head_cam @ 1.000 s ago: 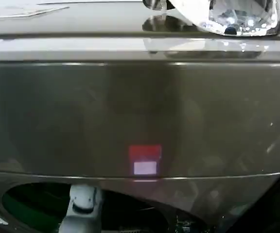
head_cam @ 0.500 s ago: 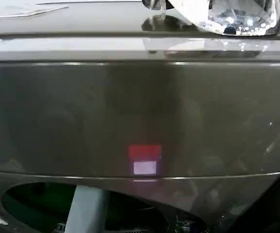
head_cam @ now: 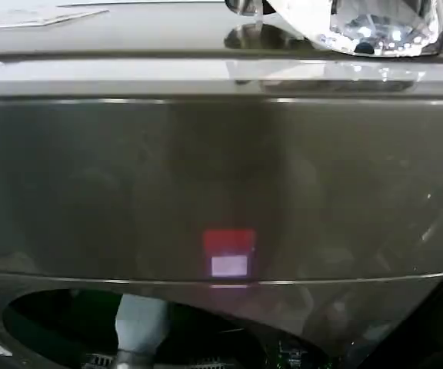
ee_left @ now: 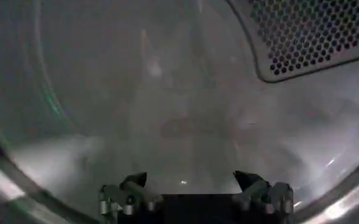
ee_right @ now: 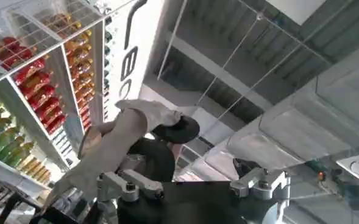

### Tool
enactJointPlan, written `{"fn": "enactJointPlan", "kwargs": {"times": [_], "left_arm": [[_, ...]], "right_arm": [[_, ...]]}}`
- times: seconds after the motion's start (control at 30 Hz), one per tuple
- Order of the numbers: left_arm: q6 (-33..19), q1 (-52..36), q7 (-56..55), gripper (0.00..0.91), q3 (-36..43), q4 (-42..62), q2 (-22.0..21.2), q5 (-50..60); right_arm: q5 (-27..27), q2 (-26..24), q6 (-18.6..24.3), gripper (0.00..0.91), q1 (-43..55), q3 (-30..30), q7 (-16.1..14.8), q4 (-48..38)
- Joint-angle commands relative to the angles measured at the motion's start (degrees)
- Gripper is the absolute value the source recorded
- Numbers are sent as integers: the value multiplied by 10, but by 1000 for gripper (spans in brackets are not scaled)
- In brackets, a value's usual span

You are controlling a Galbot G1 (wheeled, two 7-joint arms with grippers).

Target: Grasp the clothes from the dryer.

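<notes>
Right at the lens of your left wrist camera, the left gripper (ee_left: 191, 182) sits with its two fingers spread wide apart and nothing between them. Beyond them you look into the dryer (head_cam: 221, 184) drum: a smooth, dim grey curved wall, with a perforated panel (ee_left: 307, 33) of small round holes farther back. No clothes are visible on the stretch of drum you can see there.

From your head camera, the left arm (head_cam: 138, 327) reaches into the round porthole at the lower edge of the grey-bronze front panel. Just above the opening glows the red-and-white light (head_cam: 228, 252).

Your right gripper (ee_right: 194, 185) is held well away from the machine, tilted up toward a ceiling and shelves of coloured bottles (ee_right: 33, 79); its fingers likewise stand apart, gripping nothing.
</notes>
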Motion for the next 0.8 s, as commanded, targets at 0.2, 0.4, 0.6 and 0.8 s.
{"fn": "enactJointPlan", "kwargs": {"times": [0.2, 0.4, 0.6, 0.8], "left_arm": [[-42, -99, 1, 907, -2, 160, -28, 20], [-105, -117, 25, 907, -4, 218, -28, 46], [-156, -131, 52, 907, -5, 253, -28, 97], [-170, -146, 61, 907, -8, 283, -28, 101]], "right_arm": [[5, -3, 5, 907, -4, 5, 0, -3], [7, -6, 6, 907, -3, 5, 0, -6], [8, -5, 9, 907, -6, 6, -1, -6], [11, -6, 10, 907, -8, 10, -1, -6]]}}
